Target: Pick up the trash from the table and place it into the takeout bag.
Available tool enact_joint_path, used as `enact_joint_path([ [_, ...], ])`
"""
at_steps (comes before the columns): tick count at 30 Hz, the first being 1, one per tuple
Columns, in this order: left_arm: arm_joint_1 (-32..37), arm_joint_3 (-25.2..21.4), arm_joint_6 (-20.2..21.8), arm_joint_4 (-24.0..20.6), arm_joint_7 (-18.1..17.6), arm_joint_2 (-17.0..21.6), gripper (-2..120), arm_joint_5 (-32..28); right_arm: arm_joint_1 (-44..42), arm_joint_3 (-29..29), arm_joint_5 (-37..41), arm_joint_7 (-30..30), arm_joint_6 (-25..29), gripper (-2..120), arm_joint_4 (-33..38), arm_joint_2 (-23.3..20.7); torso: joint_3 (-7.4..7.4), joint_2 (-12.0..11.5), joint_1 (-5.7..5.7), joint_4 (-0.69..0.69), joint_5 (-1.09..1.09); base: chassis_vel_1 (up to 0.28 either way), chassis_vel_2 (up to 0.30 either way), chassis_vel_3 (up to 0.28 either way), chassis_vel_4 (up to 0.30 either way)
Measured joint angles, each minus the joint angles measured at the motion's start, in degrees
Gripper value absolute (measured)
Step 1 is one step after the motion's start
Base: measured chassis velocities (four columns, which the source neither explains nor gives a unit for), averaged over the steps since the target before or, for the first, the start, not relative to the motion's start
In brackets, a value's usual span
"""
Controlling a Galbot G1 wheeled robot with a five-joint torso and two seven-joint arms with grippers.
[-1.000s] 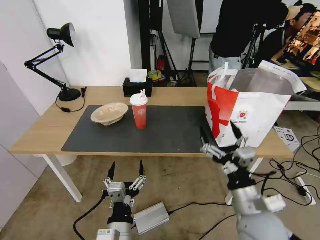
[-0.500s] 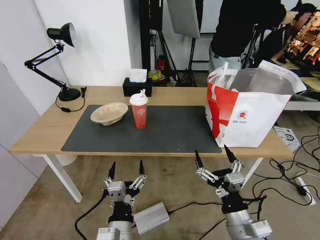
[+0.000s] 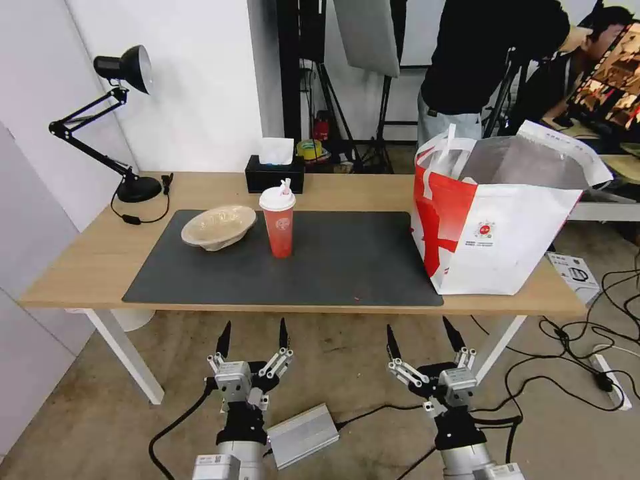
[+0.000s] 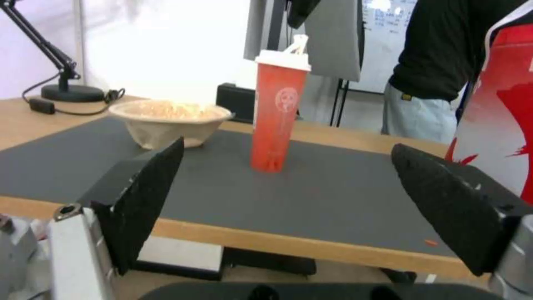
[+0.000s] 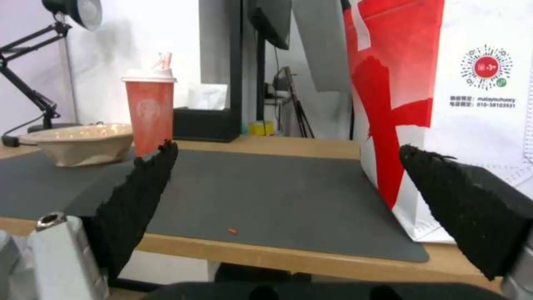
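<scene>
Two pieces of trash stand on the table (image 3: 80,267) in the head view, a beige bowl (image 3: 219,227) and just beside it an upright red cup (image 3: 278,222), while the takeout bag (image 3: 497,220) sits at the right end; the left gripper (image 3: 253,336) and right gripper (image 3: 422,337) hang below the near edge, both spread wide and empty. The left wrist view puts the cup (image 4: 279,110) straight ahead and above, so the left arm looks nearer. The right wrist view sets the bag (image 5: 444,91) close by and the cup (image 5: 150,114) off toward the bowl (image 5: 83,143).

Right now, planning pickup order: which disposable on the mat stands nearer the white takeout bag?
The red drink cup with white lid; the shallow beige pulp bowl sits beyond it.
</scene>
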Motion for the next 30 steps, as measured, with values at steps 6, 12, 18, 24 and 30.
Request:
enact_joint_path([
  [6, -0.03, 0.0, -0.12, -0.62, 0.17, 0.0, 100, 0.52, -0.05, 0.12, 0.05, 0.05, -0.01, 100, 0.23, 0.32, 0.0, 0.0, 0.0, 0.0, 0.0, 0.0, 0.0, 0.0, 0.0],
  [12, -0.08, 0.01, -0.17, -0.95, 0.24, 0.0, 100, 0.63, 0.06, 0.15, -1.47, 0.04, 0.01, 100, 0.24, 0.59, 0.0, 0.0, 0.0, 0.0, 0.0, 0.0, 0.0, 0.0, 0.0],
  [18, -0.47, 0.02, -0.17, -1.03, 0.28, -0.01, 100, 0.41, 0.15, -0.21, -1.87, -0.04, 0.05, 100, 0.24, 0.66, 0.0, 0.0, 0.0, 0.0, 0.0, 0.0, 0.0, 0.0, 0.0],
  [24, -0.51, 0.02, -0.15, -1.06, 0.3, -0.01, 100, 0.28, 0.76, -0.59, -1.24, -1.02, 0.11, 100, 1.63, -0.12, 0.0, 0.0, 0.0, 0.0, 0.0, 0.0, 0.0, 0.0, 0.0],
  [30, -0.69, 0.02, -0.13, -1.05, 0.28, 0.0, 100, 0.1, 1.96, -0.36, 0.48, -1.71, -0.91, 100, 3.4, -1.77, 0.0, 0.0, 0.0, 0.0, 0.0, 0.0, 0.0, 0.0, 0.0],
])
